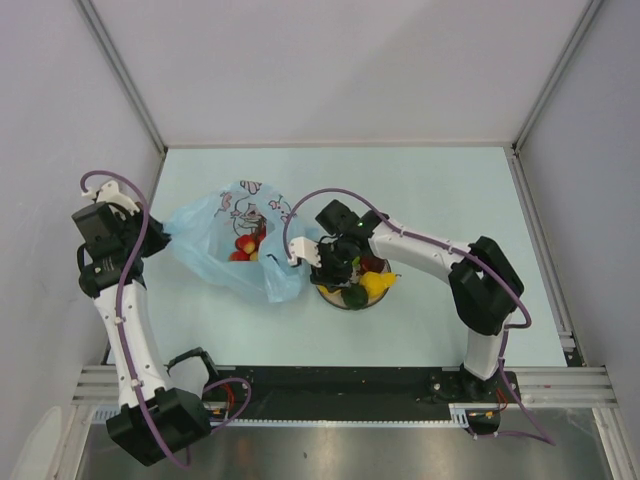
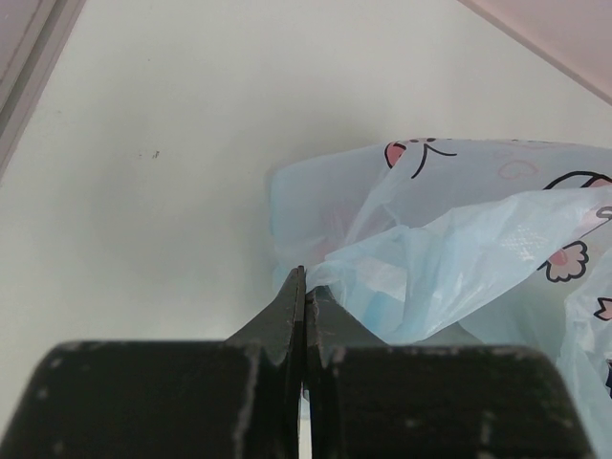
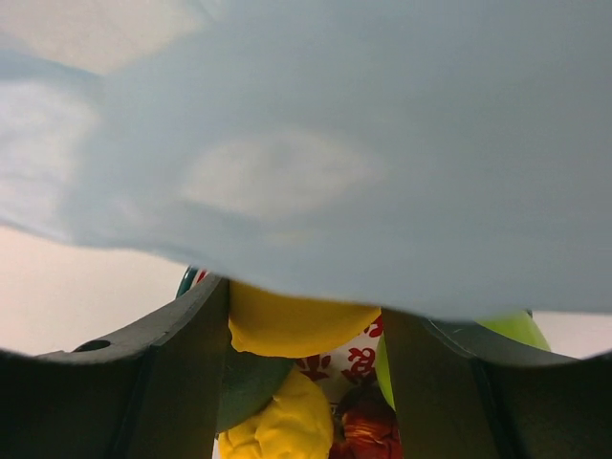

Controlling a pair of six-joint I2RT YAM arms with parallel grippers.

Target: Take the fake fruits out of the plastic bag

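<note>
The light-blue plastic bag (image 1: 222, 250) lies left of centre, and red and yellow fake fruits (image 1: 245, 247) show through its open mouth. My left gripper (image 1: 165, 240) is shut on the bag's left edge; in the left wrist view its jaws (image 2: 306, 282) pinch a fold of the bag (image 2: 459, 249). My right gripper (image 1: 332, 264) hangs over the left part of the plate (image 1: 350, 305), beside the bag's right end. Its jaws (image 3: 306, 298) hold a smooth yellow fruit (image 3: 292, 323) that touches both fingers. Bag film (image 3: 316, 143) hides the fingertips.
On the white plate with red lettering (image 3: 352, 361) lie a lumpy yellow fruit (image 3: 287, 430), a dark green one (image 3: 244, 382), a red one (image 3: 368, 430) and a green apple (image 3: 516, 330). White walls enclose the table on three sides.
</note>
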